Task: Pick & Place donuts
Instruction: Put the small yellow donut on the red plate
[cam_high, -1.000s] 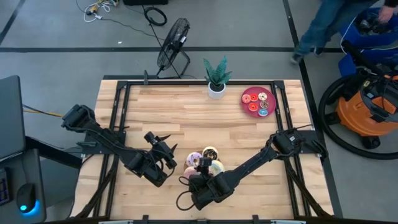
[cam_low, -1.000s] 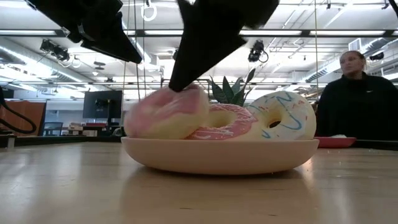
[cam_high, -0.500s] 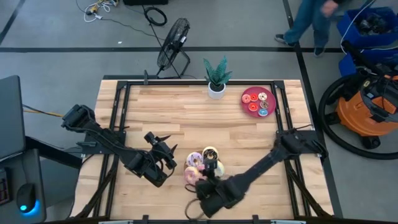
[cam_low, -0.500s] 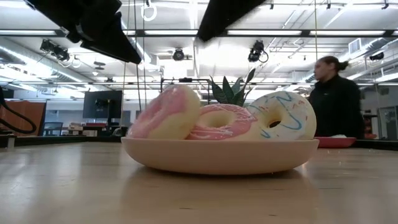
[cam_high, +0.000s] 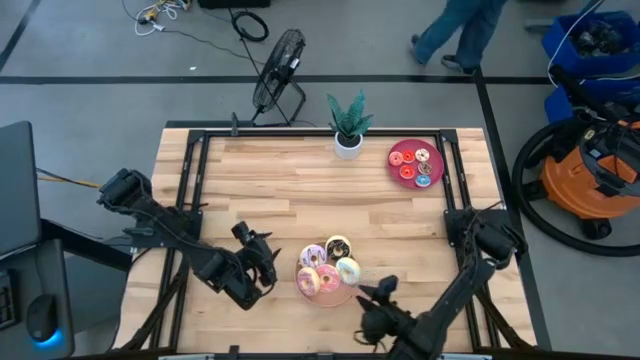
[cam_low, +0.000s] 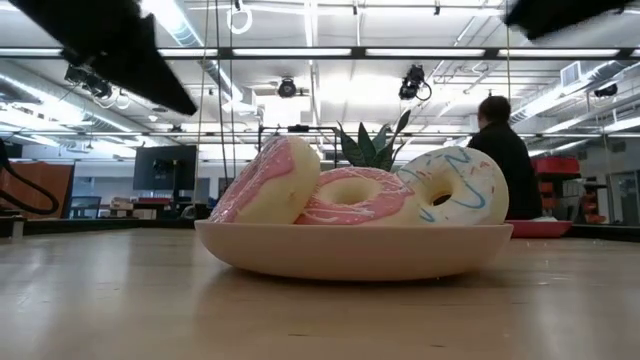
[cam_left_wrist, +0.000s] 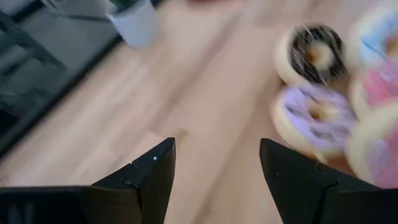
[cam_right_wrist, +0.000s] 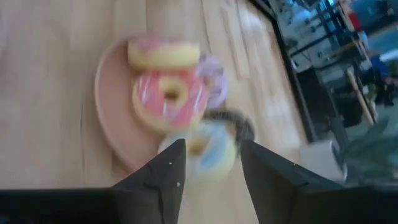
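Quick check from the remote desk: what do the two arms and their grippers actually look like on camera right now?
Both arms are dark, near black, built of slim jointed links. The left gripper has two matte black wedge-shaped fingers that taper to angled tips, and the right gripper has the same kind. No markings or coloured cables show on them.

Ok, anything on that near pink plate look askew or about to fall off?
Yes. On the pale pink plate, the pink-iced donut with the cream-coloured body stands tilted on edge, propped against the flat pink sprinkled donut. The white donut with blue drizzle leans too. That one and the chocolate donut stick out over the rim; nothing has spilled.
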